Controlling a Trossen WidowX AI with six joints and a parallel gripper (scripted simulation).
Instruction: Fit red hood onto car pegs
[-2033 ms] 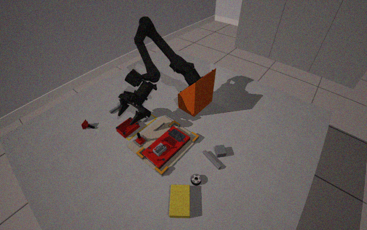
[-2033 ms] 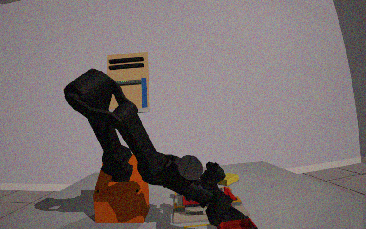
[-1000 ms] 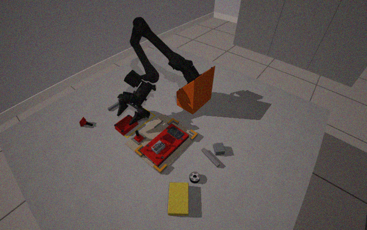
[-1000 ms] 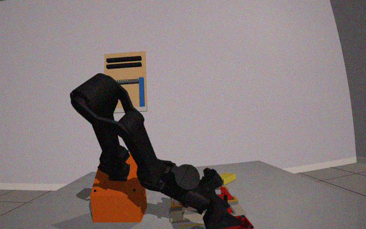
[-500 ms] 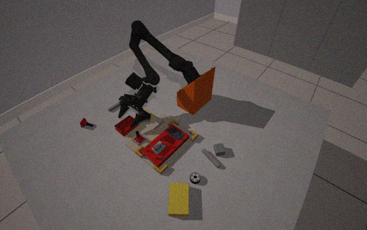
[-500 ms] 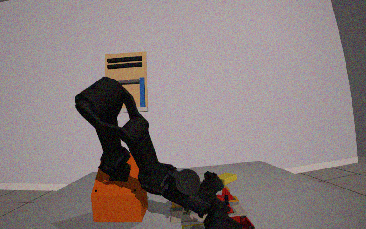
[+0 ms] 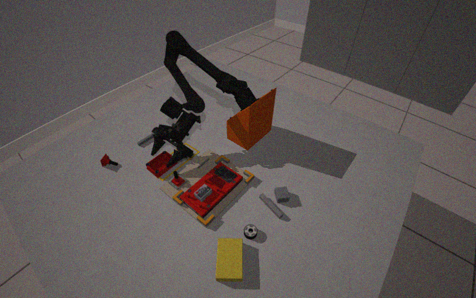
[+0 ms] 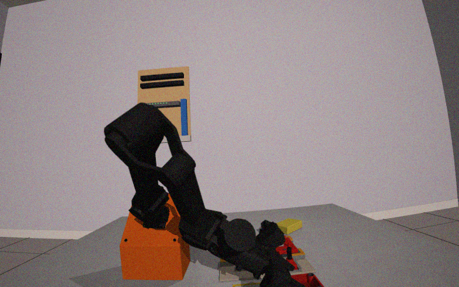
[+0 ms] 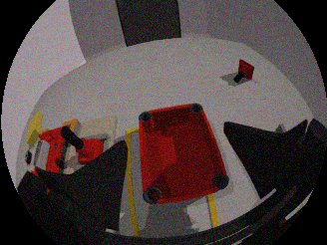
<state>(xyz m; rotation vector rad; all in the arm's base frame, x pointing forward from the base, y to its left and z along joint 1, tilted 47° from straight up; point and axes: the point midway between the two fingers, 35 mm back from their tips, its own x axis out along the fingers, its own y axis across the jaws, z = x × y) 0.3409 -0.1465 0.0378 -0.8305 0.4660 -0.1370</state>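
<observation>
Grey worktop [image 7: 105,228] carries the red hood [image 9: 179,154], lying flat between the two dark fingers of the pincer [image 7: 165,154], spread wide and grasping nothing; the chassis [image 7: 211,189] sits just right.

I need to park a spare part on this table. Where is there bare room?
Bare: between the yellow block and the small red piece; also right of the grey block. Crowded: around the jig, hood and open claw.

Red hood [image 9: 178,153], orange pedestal [image 7: 251,121], yellow block [image 7: 229,258], black-and-white ball [image 7: 250,231]
</observation>
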